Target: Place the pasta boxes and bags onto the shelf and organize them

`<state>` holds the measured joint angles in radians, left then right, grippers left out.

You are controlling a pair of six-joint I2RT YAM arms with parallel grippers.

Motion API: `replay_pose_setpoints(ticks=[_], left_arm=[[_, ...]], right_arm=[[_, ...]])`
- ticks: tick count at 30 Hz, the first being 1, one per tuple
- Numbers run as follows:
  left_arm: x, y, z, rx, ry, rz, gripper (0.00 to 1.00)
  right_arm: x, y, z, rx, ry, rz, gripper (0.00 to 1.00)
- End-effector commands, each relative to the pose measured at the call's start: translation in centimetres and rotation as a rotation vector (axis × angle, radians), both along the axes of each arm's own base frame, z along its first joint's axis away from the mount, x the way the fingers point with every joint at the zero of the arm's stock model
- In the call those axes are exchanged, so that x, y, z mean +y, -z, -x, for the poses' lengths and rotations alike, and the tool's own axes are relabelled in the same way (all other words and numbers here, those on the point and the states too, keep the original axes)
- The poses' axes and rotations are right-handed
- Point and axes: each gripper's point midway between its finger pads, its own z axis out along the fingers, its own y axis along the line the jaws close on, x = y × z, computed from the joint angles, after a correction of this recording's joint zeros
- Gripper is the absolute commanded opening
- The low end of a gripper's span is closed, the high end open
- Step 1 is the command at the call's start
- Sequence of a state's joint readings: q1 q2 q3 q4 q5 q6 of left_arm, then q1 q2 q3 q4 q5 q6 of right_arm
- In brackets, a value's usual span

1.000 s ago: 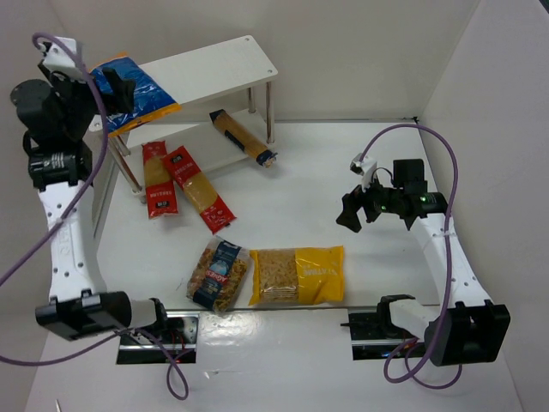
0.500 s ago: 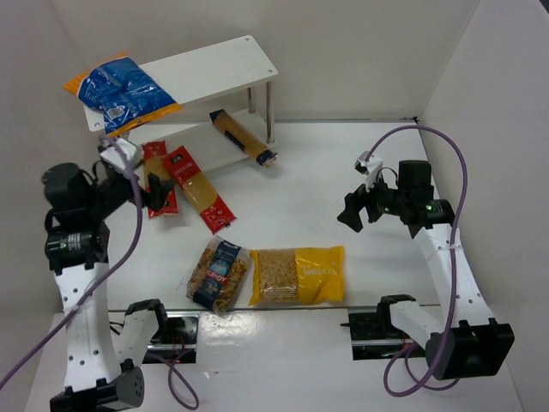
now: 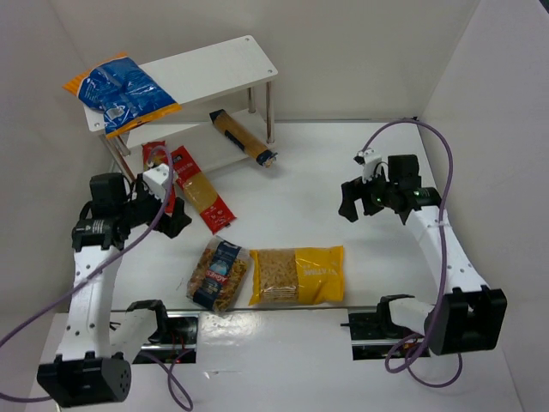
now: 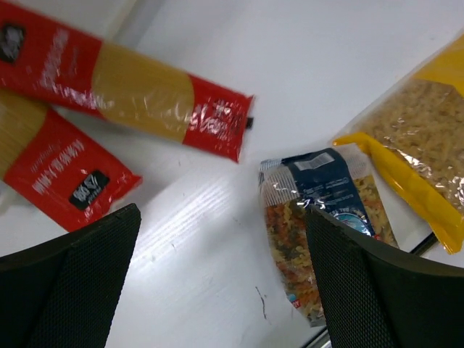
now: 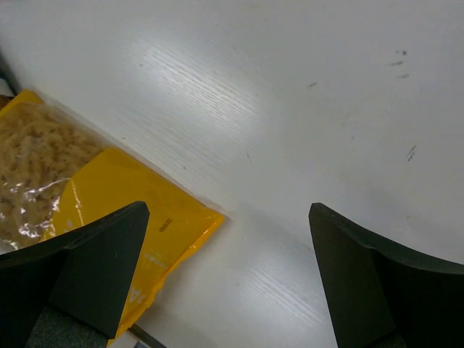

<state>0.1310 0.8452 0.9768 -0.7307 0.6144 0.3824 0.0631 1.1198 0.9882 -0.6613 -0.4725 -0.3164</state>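
Observation:
The white shelf [image 3: 214,64] stands at the back left. A blue-orange bag [image 3: 120,90] lies on its top board, overhanging the left end. The slim brown-orange spaghetti pack [image 3: 243,137] lies on the lower board, poking out to the right. Two red spaghetti packs [image 3: 199,189] [image 3: 154,159] lie partly on the lower board, their front ends poking out over the table. My left gripper [image 3: 178,219] hangs open just beside them, holding nothing; the left wrist view shows both red packs [image 4: 145,94] [image 4: 58,167] and the fusilli bag [image 4: 319,210]. My right gripper [image 3: 349,202] is open over bare table, above the yellow bag [image 3: 298,275] [image 5: 94,196].
The fusilli bag [image 3: 219,273] and the yellow bag lie side by side near the table's front edge, by the metal rail [image 3: 283,316]. White walls close in the table at the back and both sides.
My left arm has swung down from the blue-orange bag on the shelf top to well above the table beside the red packs. The bag stays on the shelf. My right gripper shifted slightly.

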Motion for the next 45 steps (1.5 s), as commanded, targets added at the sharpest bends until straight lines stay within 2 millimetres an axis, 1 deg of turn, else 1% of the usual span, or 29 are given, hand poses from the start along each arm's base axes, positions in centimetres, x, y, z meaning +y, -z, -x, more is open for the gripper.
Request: replay_pose_setpoints(ticks=[1,2,3,4,6,7,8,9,10,12,13,14,19,21,23,36,39,41,44,45], left_arm=[[1.8,2.5,-1.4,0.116,-0.137,-0.012,1.0],[1.6,2.3,-1.5,0.107,-0.126,-0.004,1.0],[1.0,2.3,-1.5,0.101,-0.094,-0.014,1.0],[0.6,2.5,-1.5,0.11,-0.078,-0.014,1.0],[0.1,3.0,-1.5,0.135,-0.068,-0.017,1.0],[-0.4,3.5,-1.6,0.158,-0.058,-0.019,1.0],[-0.5,3.6,-1.6,0.158,-0.056,-0.026,1.0],[-0.5,3.9,-1.7,0.174,-0.061,-0.02,1.0],[-0.3,3.9,-1.7,0.175,-0.069,-0.027,1.0],[-0.1,3.6,-1.9,0.156,-0.084,-0.028,1.0],[-0.2,3.1,-1.9,0.139,-0.09,-0.021,1.0],[-0.2,3.5,-1.8,0.15,-0.09,-0.021,1.0],[-0.2,2.7,-1.5,0.116,-0.09,-0.021,1.0],[-0.2,2.6,-1.7,0.107,-0.09,-0.021,1.0],[-0.2,3.0,-1.6,0.116,-0.09,-0.021,1.0],[-0.1,2.8,-1.5,0.111,-0.102,-0.02,1.0],[0.5,2.8,-2.1,0.109,-0.151,-0.023,1.0],[1.0,3.5,-2.7,0.139,-0.19,-0.026,1.0],[1.1,4.7,-3.3,0.184,-0.204,-0.037,1.0],[1.1,4.7,-3.5,0.188,-0.204,-0.038,1.0]], right_arm=[[-1.2,1.2,-1.9,0.058,0.127,0.032,1.0],[-1.4,1.7,-2.1,0.072,0.136,0.044,1.0],[-2.0,2.4,-2.1,0.1,0.17,0.066,1.0],[-2.2,2.8,-2.4,0.118,0.196,0.072,1.0],[-2.6,3.3,-2.2,0.143,0.217,0.087,1.0],[-2.8,3.4,-2.2,0.142,0.224,0.095,1.0],[-2.9,3.1,-2.2,0.137,0.243,0.09,1.0],[-2.6,3.0,-2.2,0.126,0.234,0.088,1.0],[-2.6,2.9,-1.9,0.122,0.234,0.087,1.0],[-3.0,2.7,-2.5,0.095,0.253,0.101,1.0],[-2.9,2.7,-2.5,0.097,0.257,0.102,1.0],[-2.9,2.7,-2.5,0.097,0.257,0.102,1.0],[-2.6,2.7,-2.5,0.098,0.248,0.093,1.0],[-2.2,2.7,-2.4,0.095,0.227,0.093,1.0],[-2.2,2.7,-2.4,0.095,0.227,0.093,1.0],[-2.1,2.6,-2.3,0.096,0.22,0.086,1.0],[-2.1,2.6,-2.3,0.096,0.22,0.086,1.0],[-2.1,2.4,-2.3,0.087,0.22,0.084,1.0],[-2.1,2.4,-2.3,0.087,0.22,0.084,1.0],[-2.1,2.4,-2.3,0.087,0.22,0.084,1.0]])
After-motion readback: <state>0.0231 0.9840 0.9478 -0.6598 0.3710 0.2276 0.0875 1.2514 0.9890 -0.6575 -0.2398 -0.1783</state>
